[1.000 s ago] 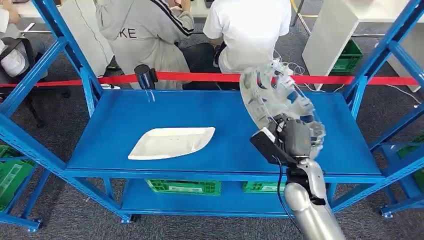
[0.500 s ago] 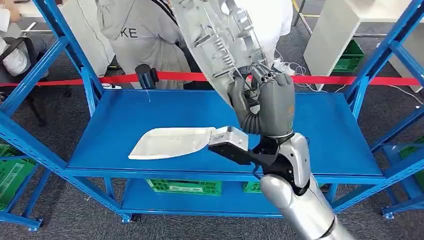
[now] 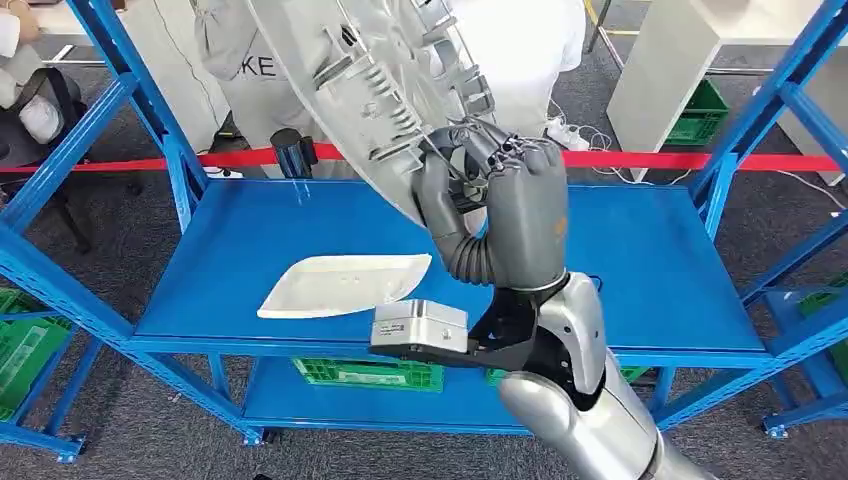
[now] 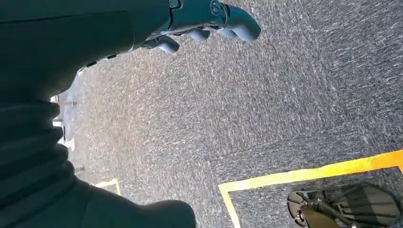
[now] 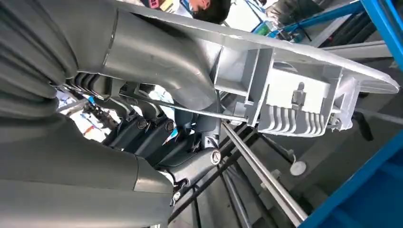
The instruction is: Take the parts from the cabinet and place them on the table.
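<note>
right hand [image 3: 505, 205]: raised high in front of the head camera, above the blue shelf; thumb and fingers are clamped on the lower edge of the grey ribbed part [image 3: 375, 75].
grey ribbed part: a large silver-grey plastic moulding held up in the air, tilted, its ribbed inner side facing the camera; it reaches to the top of the head view and covers part of the people behind. in the right wrist view [image 5: 294, 99] the thick thumb presses on its rim, with the darker fingers on the other side.
white part [image 3: 345, 284]: a flat, leaf-shaped white panel lying on the shelf's top surface, left of the right forearm, near the front edge, apart from the hand.
blue shelf [image 3: 650, 250]: blue metal rack with a wide top board; green crates [image 3: 365, 374] sit on the lower level.
left hand [image 4: 199, 23]: hangs over grey carpet; fingers lightly curled and apart, holding nothing.
floor: speckled grey carpet [image 4: 266, 104] with a yellow tape line [image 4: 309, 173].
background: a red barrier tape [image 3: 690, 160] runs behind the shelf, and a dark cylinder [image 3: 290, 152] stands at its back edge; two people sit beyond it, one in a grey hooded top [image 3: 235, 60], one in a white shirt [image 3: 525, 50].
</note>
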You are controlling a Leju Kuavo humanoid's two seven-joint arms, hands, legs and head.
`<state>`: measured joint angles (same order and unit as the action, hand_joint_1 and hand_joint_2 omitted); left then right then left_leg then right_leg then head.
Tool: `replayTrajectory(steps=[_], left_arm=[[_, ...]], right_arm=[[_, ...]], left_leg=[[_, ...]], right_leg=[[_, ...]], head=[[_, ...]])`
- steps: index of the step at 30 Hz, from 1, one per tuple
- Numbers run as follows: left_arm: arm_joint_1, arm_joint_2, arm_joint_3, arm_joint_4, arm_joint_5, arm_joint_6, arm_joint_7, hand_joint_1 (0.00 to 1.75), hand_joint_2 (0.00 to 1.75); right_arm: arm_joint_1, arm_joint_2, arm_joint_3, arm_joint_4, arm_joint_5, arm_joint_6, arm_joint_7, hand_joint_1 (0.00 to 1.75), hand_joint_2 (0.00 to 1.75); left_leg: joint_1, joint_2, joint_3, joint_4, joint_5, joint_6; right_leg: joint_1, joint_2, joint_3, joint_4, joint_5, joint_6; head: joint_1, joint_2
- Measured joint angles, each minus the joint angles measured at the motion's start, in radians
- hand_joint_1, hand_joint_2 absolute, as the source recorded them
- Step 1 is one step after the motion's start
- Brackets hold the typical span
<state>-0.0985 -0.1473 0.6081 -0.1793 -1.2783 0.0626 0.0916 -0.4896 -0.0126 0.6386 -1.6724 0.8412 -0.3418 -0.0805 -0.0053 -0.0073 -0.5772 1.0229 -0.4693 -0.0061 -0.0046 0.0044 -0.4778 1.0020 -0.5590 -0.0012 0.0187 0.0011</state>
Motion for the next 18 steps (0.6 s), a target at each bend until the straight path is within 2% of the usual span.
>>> replayTrajectory(steps=[12,18], left_arm=[[0.003,0.001,0.0,0.0,-0.018,-0.02,0.012,0.0,1.75],[0.006,0.004,0.002,0.0,0.011,-0.028,0.031,0.0,1.75]], right_arm=[[0.044,0.0,0.002,-0.011,0.041,-0.003,0.017,1.75,1.75],[0.029,-0.003,0.002,0.017,-0.009,-0.008,-0.005,1.75,1.75]], left_leg=[[0.0,0.0,0.0,0.0,0.0,0.0],[-0.002,0.0,-0.001,0.001,-0.001,0.001]], right_leg=[[0.0,0.0,0.0,0.0,0.0,0.0],[-0.005,0.0,0.0,-0.002,0.001,0.001]], head=[[0.0,0.0],[0.0,0.0]])
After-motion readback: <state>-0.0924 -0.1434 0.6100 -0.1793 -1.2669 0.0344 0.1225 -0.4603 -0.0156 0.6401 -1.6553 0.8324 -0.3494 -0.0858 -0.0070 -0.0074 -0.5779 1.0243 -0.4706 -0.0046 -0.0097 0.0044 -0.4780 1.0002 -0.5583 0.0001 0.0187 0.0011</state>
